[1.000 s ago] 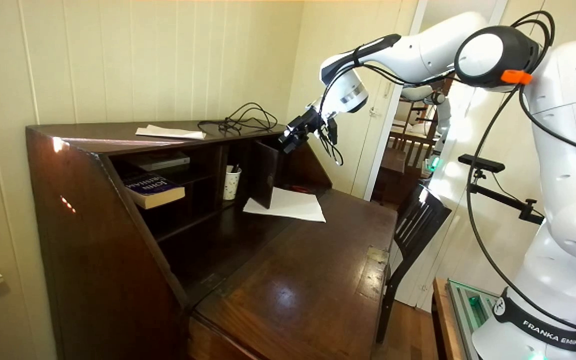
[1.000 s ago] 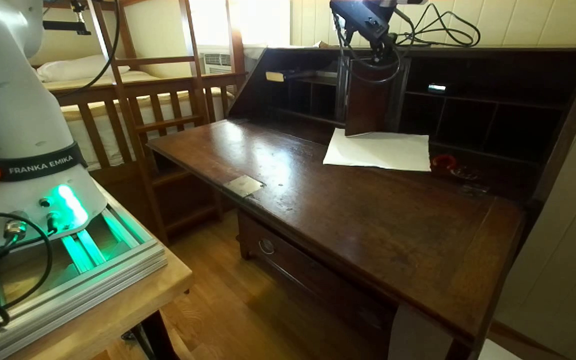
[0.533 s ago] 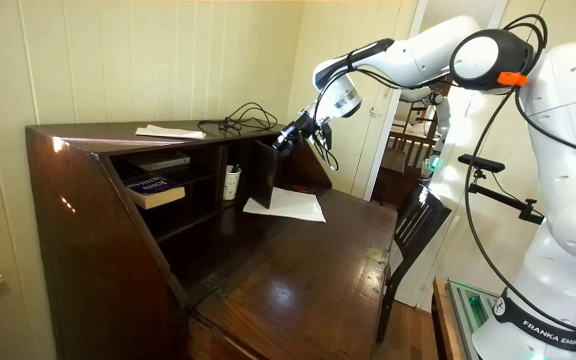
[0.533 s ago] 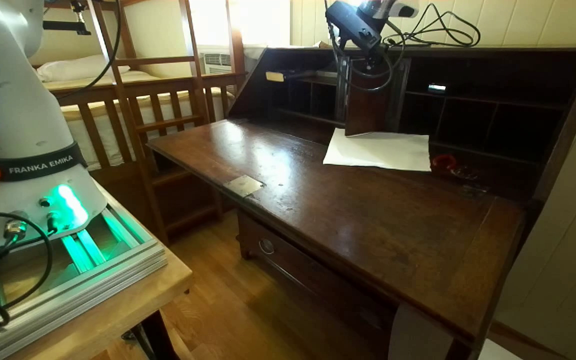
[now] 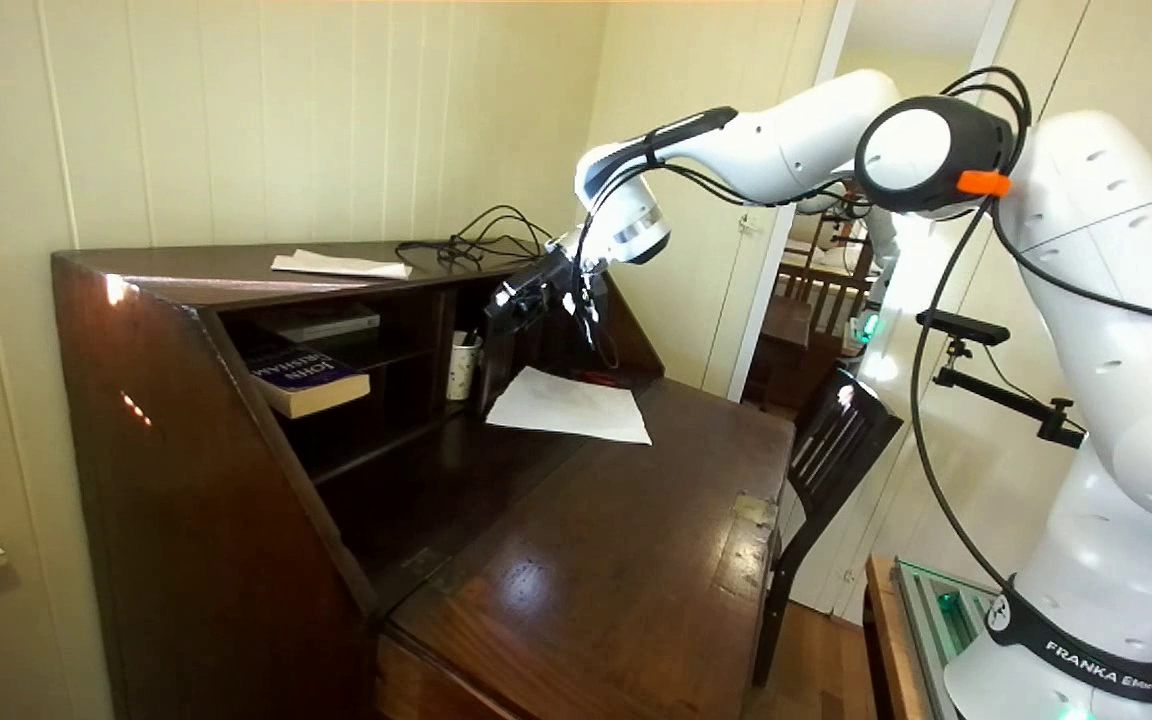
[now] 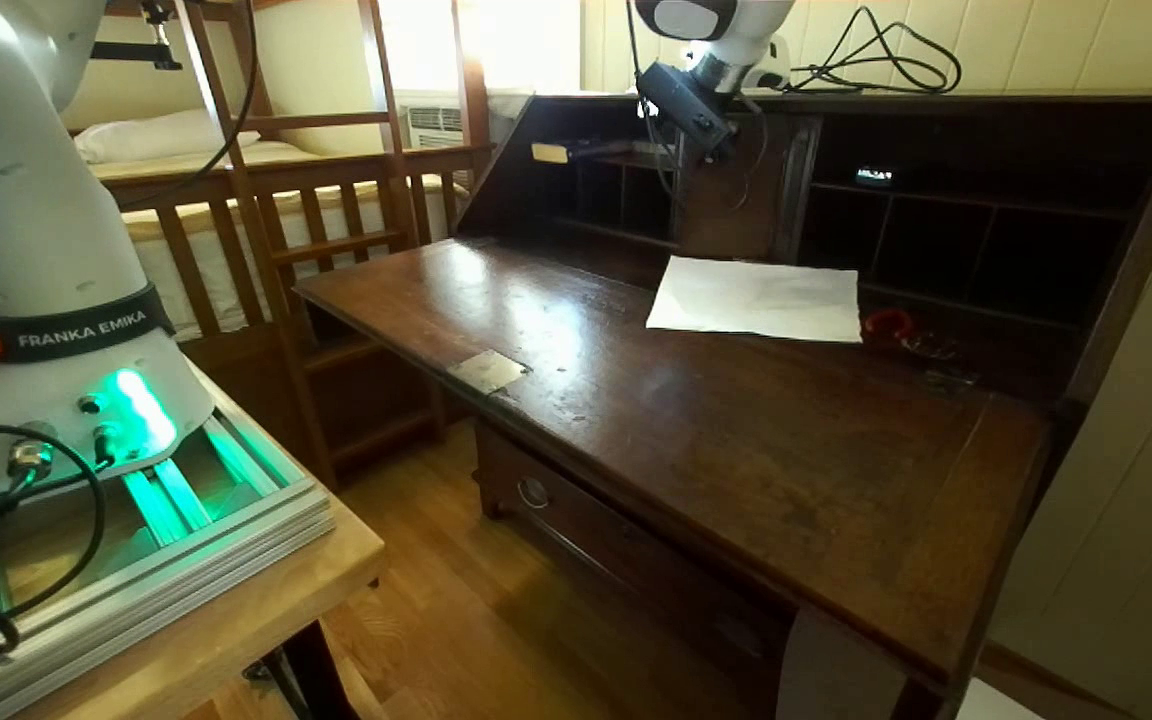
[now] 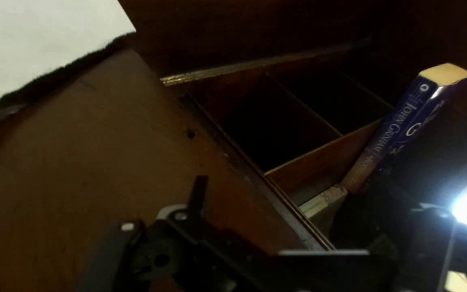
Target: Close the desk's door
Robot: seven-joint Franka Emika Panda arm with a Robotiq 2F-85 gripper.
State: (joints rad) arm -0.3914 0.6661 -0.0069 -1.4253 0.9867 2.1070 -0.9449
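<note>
the door (image 6: 716, 222) stands close behind fingers (image 5: 508, 313) whose opening i can't tell, but which hold nothing.

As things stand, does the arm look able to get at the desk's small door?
Likely yes: the gripper is close to the upper part of the small door, with nothing visible between them; the white paper lies lower, on the desk. Whether gripper and door touch, I can't tell.

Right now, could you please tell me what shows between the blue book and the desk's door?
In an exterior view, a wooden divider and a spotted cup show between the book and the door.
</note>
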